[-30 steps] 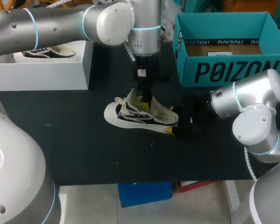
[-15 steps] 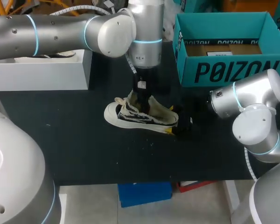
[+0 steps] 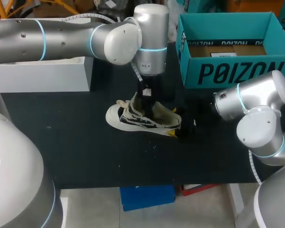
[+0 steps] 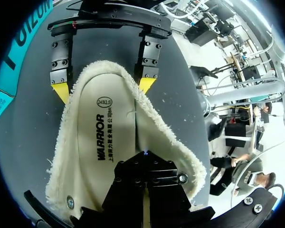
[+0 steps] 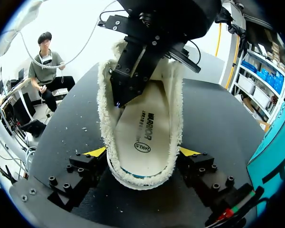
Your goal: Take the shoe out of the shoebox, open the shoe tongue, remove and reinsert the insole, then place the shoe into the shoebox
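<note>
Head view: the shoe (image 3: pixel 133 118) lies mid-frame on the table (image 3: pixel 61 142), with the left gripper (image 3: pixel 145 102) inside it.
Left wrist view: that gripper, pressed together, touches the insole (image 4: pixel 104 142), which is likely soft and floppy.
Right wrist view: the right gripper (image 5: pixel 142 152) pinches the heel, probably the firmest hold.

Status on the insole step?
Right claw clamped on shoe heel. Left claw down inside shoe at insole, grip unclear. Shoebox open, beyond shoe.

Fuzzy fleece lines the shoe (image 3: pixel 128 118); the table (image 3: pixel 85 142) is matt.
</note>
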Controlling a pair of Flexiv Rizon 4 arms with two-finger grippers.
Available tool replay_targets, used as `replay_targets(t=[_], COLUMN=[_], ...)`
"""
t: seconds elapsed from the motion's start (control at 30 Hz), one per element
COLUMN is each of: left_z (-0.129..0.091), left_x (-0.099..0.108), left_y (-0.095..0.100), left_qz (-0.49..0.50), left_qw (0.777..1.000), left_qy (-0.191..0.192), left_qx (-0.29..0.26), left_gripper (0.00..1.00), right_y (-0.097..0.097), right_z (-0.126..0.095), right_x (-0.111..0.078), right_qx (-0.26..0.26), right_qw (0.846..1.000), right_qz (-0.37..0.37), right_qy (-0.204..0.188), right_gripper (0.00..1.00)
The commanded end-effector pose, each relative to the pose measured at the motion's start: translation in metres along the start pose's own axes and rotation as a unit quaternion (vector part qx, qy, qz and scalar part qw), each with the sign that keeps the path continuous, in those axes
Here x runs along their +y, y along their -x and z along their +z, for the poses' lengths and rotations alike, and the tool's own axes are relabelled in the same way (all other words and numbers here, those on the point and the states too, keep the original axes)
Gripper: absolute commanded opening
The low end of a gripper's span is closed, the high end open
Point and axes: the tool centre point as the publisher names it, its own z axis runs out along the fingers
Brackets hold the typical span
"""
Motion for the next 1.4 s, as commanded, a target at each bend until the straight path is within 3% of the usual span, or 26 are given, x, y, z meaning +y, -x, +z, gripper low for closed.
replay_targets(t=[0.03, 0.13, 0.17, 0.2, 0.23, 0.43, 0.63, 0.9, 1.0, 1.13, 1.4], left_z=[0.011, 0.013, 0.013, 0.012, 0.012, 0.007, 0.005, 0.011, 0.013, 0.014, 0.014], left_x=[0.001, 0.000, 0.000, 0.000, 0.001, 0.004, 0.007, 0.013, 0.016, 0.018, 0.020], left_y=[-0.001, -0.002, -0.002, -0.003, -0.003, -0.005, -0.006, -0.002, 0.002, 0.007, 0.019], left_qz=[-0.003, -0.015, -0.018, -0.023, -0.028, -0.061, -0.086, -0.140, -0.154, -0.168, -0.165], left_qw=[1.000, 1.000, 1.000, 0.999, 0.999, 0.994, 0.988, 0.969, 0.958, 0.938, 0.907], left_qy=[-0.003, 0.005, 0.006, 0.009, 0.014, 0.026, 0.051, 0.096, 0.113, 0.134, 0.136], left_qx=[-0.003, -0.014, -0.020, -0.026, -0.034, -0.082, -0.119, -0.181, -0.216, -0.272, -0.364], left_gripper=[0.00, 0.00, 0.07, 0.23, 0.25, 0.13, 0.25, 0.27, 0.36, 0.31, 0.25], right_y=[-0.001, -0.001, -0.001, -0.001, -0.001, -0.001, -0.001, -0.001, -0.001, -0.001, -0.001], right_z=[0.003, 0.003, 0.003, 0.003, 0.003, 0.003, 0.003, 0.003, 0.003, 0.003, 0.003], right_x=[-0.003, -0.003, -0.003, -0.003, -0.003, -0.003, -0.003, -0.003, -0.003, -0.003, -0.003], right_qx=[0.000, 0.000, 0.000, 0.000, 0.000, 0.000, 0.000, 0.000, 0.000, 0.000, 0.000], right_qw=[1.000, 1.000, 1.000, 1.000, 1.000, 1.000, 1.000, 1.000, 1.000, 1.000, 1.000], right_qz=[0.001, 0.001, 0.001, 0.001, 0.001, 0.001, 0.001, 0.001, 0.001, 0.001, 0.001], right_qy=[-0.001, -0.001, -0.001, -0.001, -0.001, -0.001, -0.001, -0.001, -0.001, -0.001, -0.001], right_gripper=[0.00, 0.00, 0.00, 0.00, 0.00, 0.00, 0.00, 0.00, 0.00, 0.00, 0.00])
